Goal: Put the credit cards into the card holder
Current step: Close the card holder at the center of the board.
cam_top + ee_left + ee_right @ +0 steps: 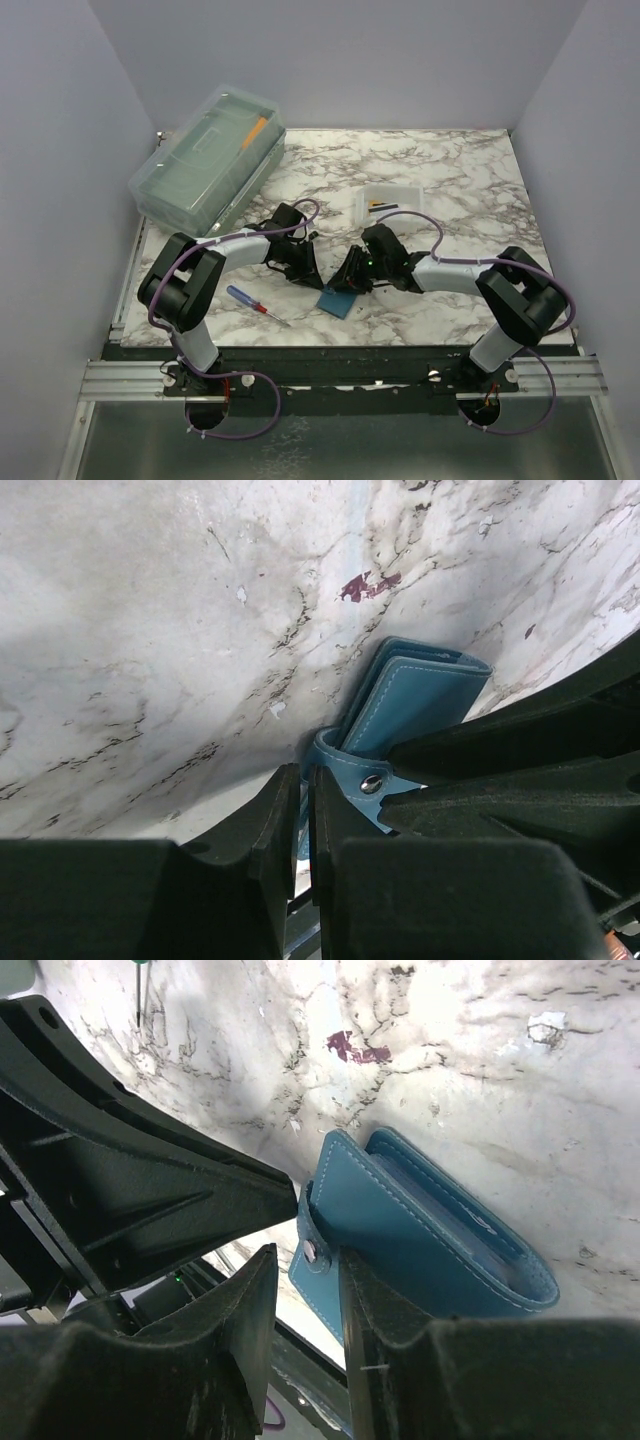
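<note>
credit cards (386, 205) in the small white tray (364, 196), teal card holder (337, 301) on the marble table (450, 160), i see left gripper (304, 810) pinching its tab end and right gripper part open close by, pale walls (330, 60)

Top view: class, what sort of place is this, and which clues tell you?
Probably a robot test bench in a lab: a left arm and a right arm bolted at the edge of a marble-patterned table, plain walls boxing it in, and props such as a wallet and a screwdriver.

Marble table (450, 170) bears a clear box (205, 160), white tray (393, 203), screwdriver (256, 304) and card holder (338, 301).
</note>
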You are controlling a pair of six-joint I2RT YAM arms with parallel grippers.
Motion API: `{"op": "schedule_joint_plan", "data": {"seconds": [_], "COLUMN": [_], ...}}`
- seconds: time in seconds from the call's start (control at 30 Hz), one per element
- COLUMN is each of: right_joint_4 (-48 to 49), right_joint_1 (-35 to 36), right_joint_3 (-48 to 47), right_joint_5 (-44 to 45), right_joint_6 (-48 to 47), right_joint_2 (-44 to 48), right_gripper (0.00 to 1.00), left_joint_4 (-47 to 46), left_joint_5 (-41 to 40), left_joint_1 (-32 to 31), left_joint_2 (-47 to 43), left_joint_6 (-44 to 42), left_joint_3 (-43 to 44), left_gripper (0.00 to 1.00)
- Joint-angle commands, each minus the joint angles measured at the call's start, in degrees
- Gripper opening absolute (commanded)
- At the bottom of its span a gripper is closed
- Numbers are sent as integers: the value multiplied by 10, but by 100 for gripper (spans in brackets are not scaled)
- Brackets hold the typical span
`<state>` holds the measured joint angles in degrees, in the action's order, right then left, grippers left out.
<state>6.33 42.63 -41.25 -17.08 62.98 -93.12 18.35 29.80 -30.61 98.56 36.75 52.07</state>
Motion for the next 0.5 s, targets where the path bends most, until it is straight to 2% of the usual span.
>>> {"op": "schedule_joint_plan", "data": {"seconds": [0.0, 0.13, 0.2, 0.47], "right_joint_4": [-13, -8, 0, -1], "right_joint_1": [-3, -3, -3, -3], "right_joint_3": [15, 5, -4, -15], "right_joint_5": [17, 6, -3, 1], "right_joint_6": [8, 3, 1, 1], "right_joint_2": [14, 0, -11, -21], "right_gripper": [35, 34, 31, 1], "left_joint_4": [-7, -9, -10, -12], "left_joint_5": [21, 25, 27, 28], "left_joint_1": [-2, -2, -2, -2], "left_joint_2": [-9, -7, -7, -11], "left_joint_6": [-13, -14, -13, -15], "left_joint_3": [-2, -3, -4, -8], "left_gripper": [14, 14, 14, 13]}}
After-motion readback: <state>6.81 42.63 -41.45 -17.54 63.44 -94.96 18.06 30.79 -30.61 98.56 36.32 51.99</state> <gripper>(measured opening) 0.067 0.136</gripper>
